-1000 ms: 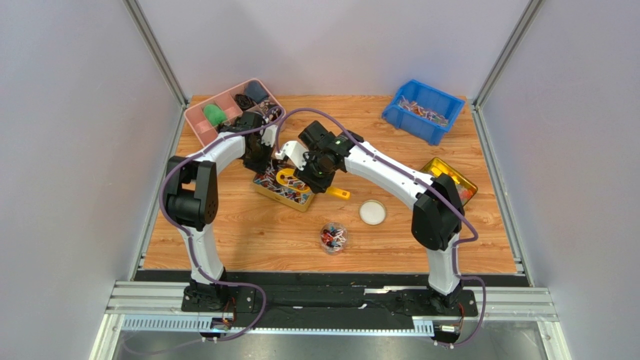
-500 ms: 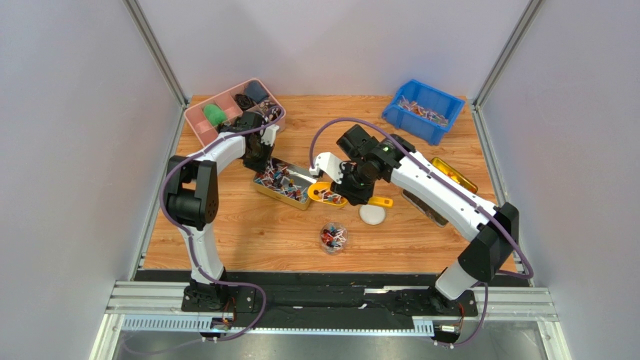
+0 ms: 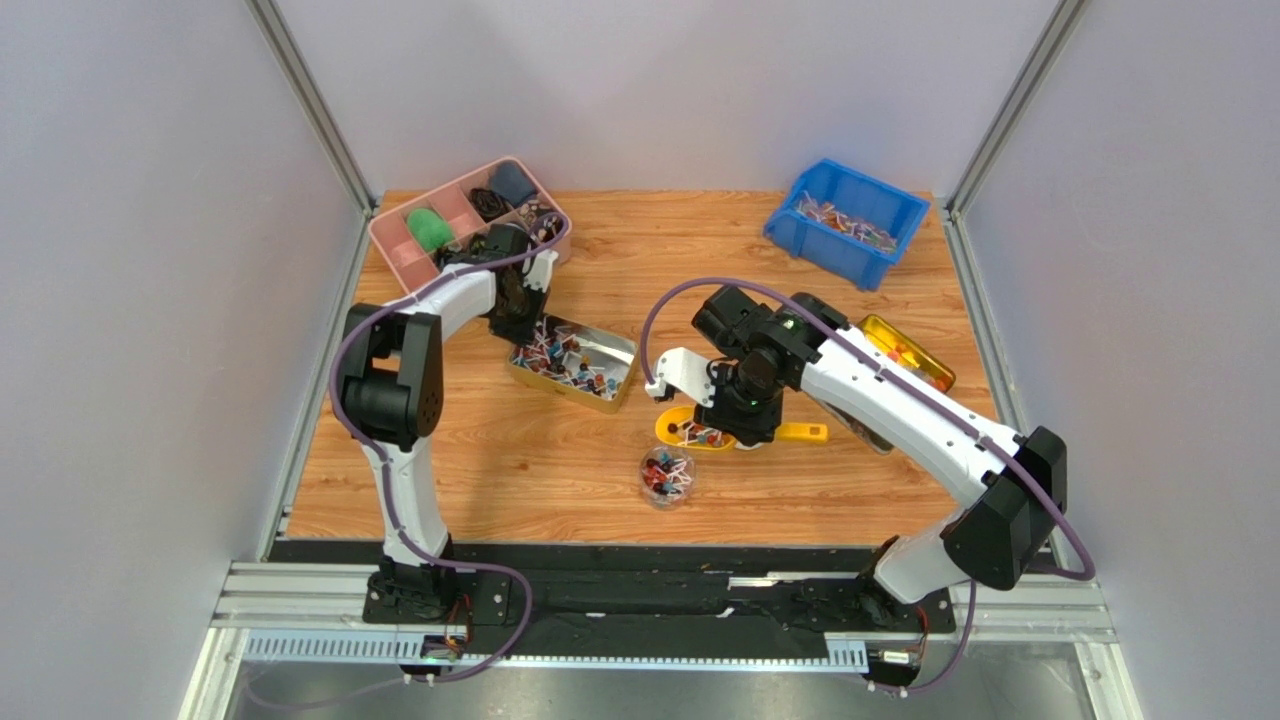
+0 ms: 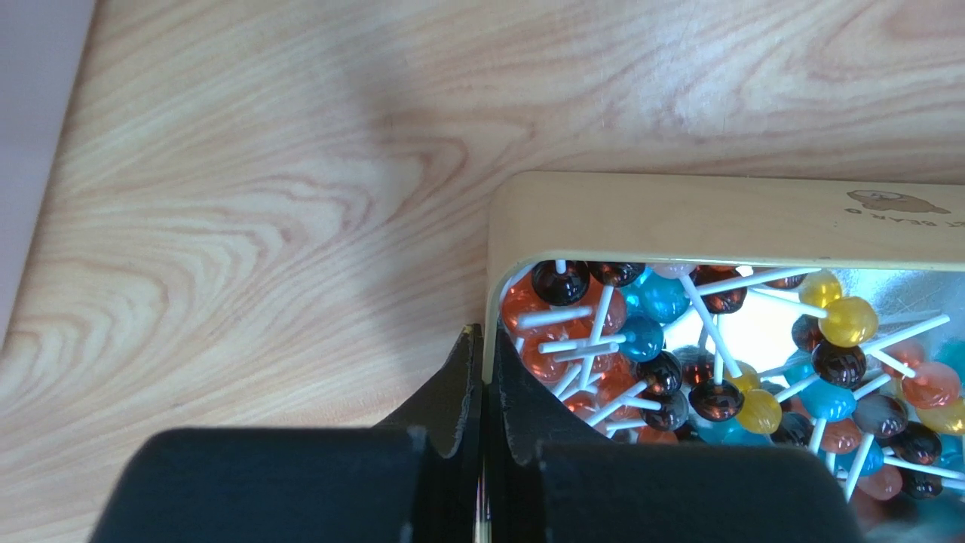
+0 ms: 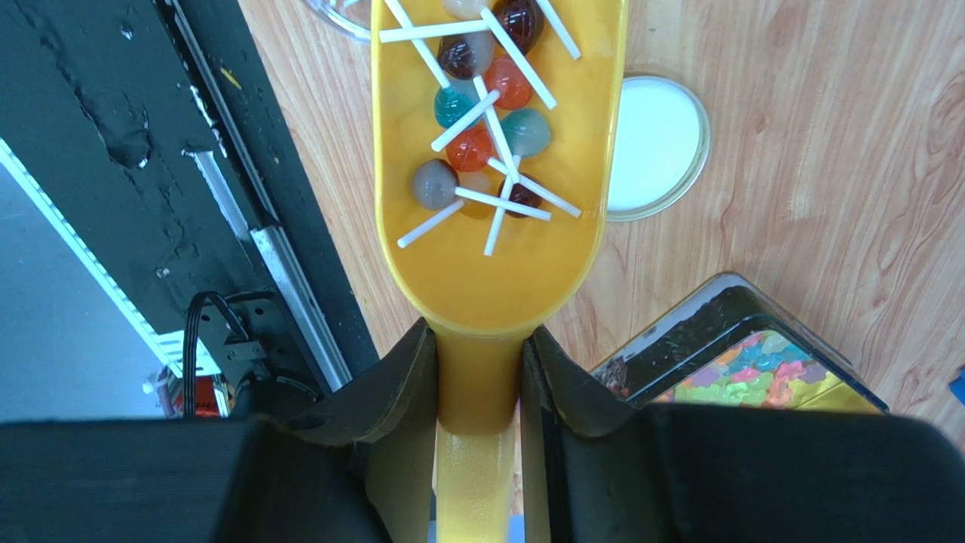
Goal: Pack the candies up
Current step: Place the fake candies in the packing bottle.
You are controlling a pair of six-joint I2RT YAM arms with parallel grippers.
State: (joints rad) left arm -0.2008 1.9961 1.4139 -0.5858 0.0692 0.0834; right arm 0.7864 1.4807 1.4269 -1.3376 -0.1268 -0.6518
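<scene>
The candies are small ball lollipops on white sticks, red, blue, dark and yellow. Many lie in a gold tin (image 3: 594, 348), also in the left wrist view (image 4: 680, 373). My left gripper (image 3: 526, 318) is shut on the tin's side wall (image 4: 489, 272). My right gripper (image 3: 747, 402) is shut on the handle of a yellow scoop (image 5: 498, 260) that holds several candies (image 5: 481, 113). The scoop's front end (image 3: 694, 434) is just behind and above a small clear jar (image 3: 666, 474) with some candies inside.
A white round lid (image 5: 657, 147) lies on the wood below my right gripper. A second tin (image 3: 902, 348) holds bright gummies (image 5: 748, 368). A pink compartment tray (image 3: 451, 225) stands back left, a blue bin (image 3: 845, 219) back right.
My right arm has carried the scoop, loaded with candies, from the gold tin forward and to the right, to just behind the jar. My left gripper has stayed on the tin.
</scene>
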